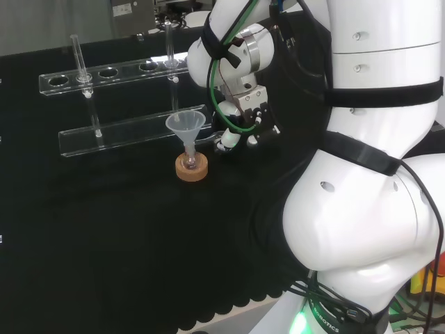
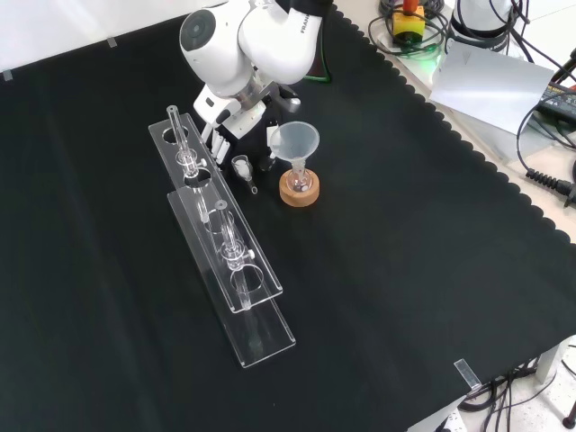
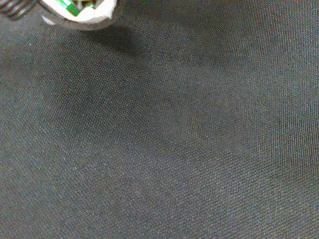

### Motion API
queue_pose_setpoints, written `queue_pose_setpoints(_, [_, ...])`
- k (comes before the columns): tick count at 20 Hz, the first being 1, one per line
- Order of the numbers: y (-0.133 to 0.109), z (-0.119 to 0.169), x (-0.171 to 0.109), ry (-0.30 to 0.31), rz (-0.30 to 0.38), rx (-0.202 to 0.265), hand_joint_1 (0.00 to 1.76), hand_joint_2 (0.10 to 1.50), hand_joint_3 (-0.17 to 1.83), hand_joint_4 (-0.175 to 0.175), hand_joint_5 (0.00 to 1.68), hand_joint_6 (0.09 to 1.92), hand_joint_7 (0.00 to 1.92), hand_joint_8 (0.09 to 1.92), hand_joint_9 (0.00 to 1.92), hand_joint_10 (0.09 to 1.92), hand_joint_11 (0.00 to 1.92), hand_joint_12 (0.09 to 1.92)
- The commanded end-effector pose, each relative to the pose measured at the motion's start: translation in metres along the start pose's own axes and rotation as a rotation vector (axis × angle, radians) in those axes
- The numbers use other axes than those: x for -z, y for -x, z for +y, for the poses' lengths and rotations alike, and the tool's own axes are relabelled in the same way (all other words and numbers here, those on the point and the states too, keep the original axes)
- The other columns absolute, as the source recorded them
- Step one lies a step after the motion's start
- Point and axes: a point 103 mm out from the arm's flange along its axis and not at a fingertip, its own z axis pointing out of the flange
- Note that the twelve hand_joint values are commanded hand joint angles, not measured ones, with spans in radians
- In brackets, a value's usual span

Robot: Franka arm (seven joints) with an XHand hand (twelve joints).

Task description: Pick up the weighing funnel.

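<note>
Black cloth covers the bench (image 2: 405, 234). In the front view my robot hand (image 2: 236, 124) hangs low over it, between the clear tube rack (image 2: 261, 326) and the funnel (image 2: 295, 141), which stands in a small flask on a cork ring (image 2: 299, 191). The weighing funnel (image 2: 242, 166) lies on the cloth just below my robot hand in that view, beside the rack. My robot hand is half open, but I cannot tell whether it touches the piece.
</note>
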Motion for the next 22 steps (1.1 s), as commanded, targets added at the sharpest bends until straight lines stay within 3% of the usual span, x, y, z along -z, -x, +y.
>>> queue_pose_setpoints(1, [-0.0003,-0.0003,-0.0015,0.002,-0.007,0.001,0.80,0.67,0.54,-0.054,0.55,0.43,0.66,0.74,0.90,0.54,0.51,1.28])
queue_pose_setpoints(9, [-0.0002,-0.0004,-0.0027,-0.002,-0.010,0.002,0.80,0.68,0.54,-0.047,0.57,0.58,0.69,0.73,0.92,0.54,0.52,1.28])
queue_pose_setpoints(22, [0.0011,0.0039,-0.0016,-0.001,-0.030,0.001,0.80,0.71,0.55,-0.039,0.62,0.65,0.70,0.74,0.93,0.54,0.53,1.28])
